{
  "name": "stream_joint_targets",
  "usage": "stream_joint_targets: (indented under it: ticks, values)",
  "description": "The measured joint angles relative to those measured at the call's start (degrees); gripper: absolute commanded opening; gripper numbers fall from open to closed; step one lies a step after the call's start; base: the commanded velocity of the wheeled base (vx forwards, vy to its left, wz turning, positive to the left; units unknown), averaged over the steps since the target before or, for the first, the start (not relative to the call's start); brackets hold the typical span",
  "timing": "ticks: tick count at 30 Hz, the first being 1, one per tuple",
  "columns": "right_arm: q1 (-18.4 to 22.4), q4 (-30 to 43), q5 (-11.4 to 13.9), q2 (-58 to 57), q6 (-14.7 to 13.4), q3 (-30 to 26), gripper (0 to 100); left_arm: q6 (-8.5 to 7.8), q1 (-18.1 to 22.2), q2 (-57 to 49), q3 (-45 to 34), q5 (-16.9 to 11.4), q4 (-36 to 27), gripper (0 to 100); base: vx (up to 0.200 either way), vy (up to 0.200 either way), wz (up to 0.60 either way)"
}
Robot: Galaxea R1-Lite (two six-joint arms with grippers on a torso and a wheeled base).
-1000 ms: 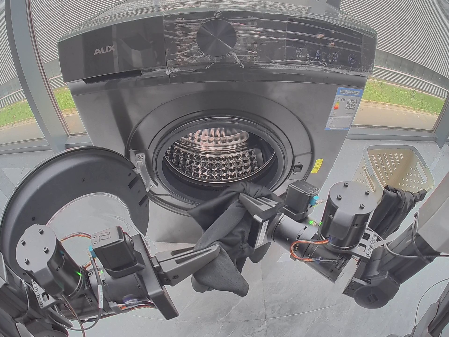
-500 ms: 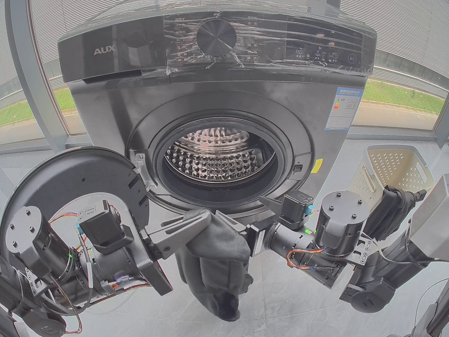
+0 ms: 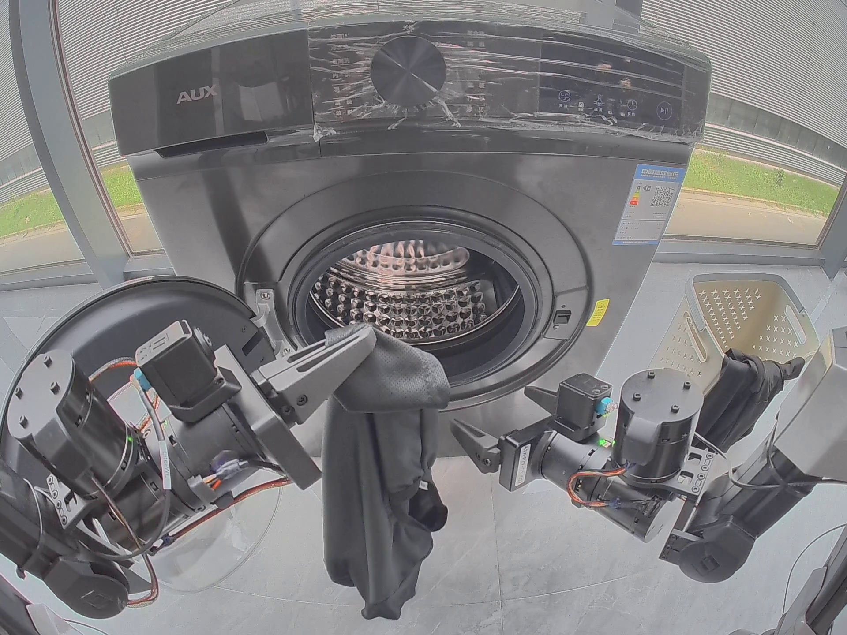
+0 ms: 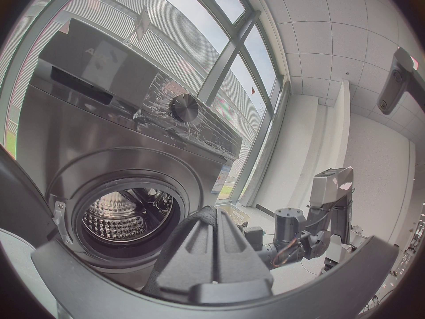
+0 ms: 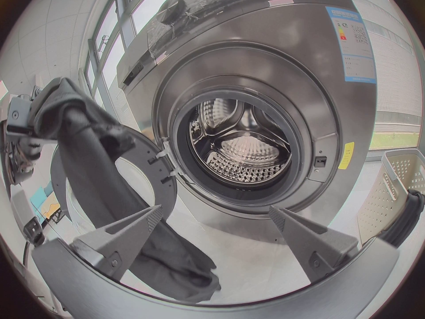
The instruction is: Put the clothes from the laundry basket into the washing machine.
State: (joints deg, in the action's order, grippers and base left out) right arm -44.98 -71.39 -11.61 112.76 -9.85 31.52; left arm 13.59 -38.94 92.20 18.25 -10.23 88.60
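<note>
The left claw pinches a dark garment just in front of the washing machine's open drum, and the cloth hangs toward the floor. The right claw is spread and empty just beside it. What looks like another dark cloth drapes over the laundry basket's rim.

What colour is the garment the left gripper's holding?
Plain dark grey, no pattern. The garment hangs from the left gripper; the head view shows it best.

The head camera looks forward and down at the washer from close in front. The left wrist camera looks up at it from low; the right wrist camera faces the drum. All share the drum.
</note>
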Motion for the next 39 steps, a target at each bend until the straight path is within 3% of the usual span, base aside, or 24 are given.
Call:
stream_joint_targets:
  ticks: [5, 10, 17, 24, 27, 34, 39]
  values:
    - [0.48, 0.00, 0.94, 0.05, 0.02, -2.67, 100, 0.09, 0.82, 0.02, 1.34, 1.39, 0.00, 0, 0.000, 0.000, 0.00]
    - [1.57, -1.06, 4.94, 0.74, -0.16, -5.60, 100, 0.80, 1.04, -0.02, 2.76, 2.43, 0.02, 0, 0.000, 0.000, 0.00]
    - [2.97, -6.51, 5.64, 4.22, -0.35, -8.52, 100, 1.38, 1.15, -0.16, 3.71, 2.62, 0.00, 0, 0.000, 0.000, 0.00]
    - [5.19, -15.74, 8.85, 12.15, 2.44, -11.17, 100, 1.62, 1.15, -0.16, 4.35, 2.71, 0.05, 0, 0.000, 0.000, 0.00]
    - [5.79, -17.41, 11.74, 15.63, 3.34, -11.68, 100, 1.87, 1.16, -0.06, 4.51, 2.73, 0.05, 0, 0.000, 0.000, 0.00]
    - [5.72, -17.57, 12.86, 19.48, 3.61, -11.90, 100, 2.11, 1.15, 0.02, 4.75, 2.76, 0.05, 0, 0.000, 0.000, 0.00]
    - [5.51, -17.59, 15.24, 20.37, 3.58, -12.13, 100, 2.11, 1.15, 0.02, 4.77, 2.73, 0.05, 0, 0.000, 0.000, 0.00]
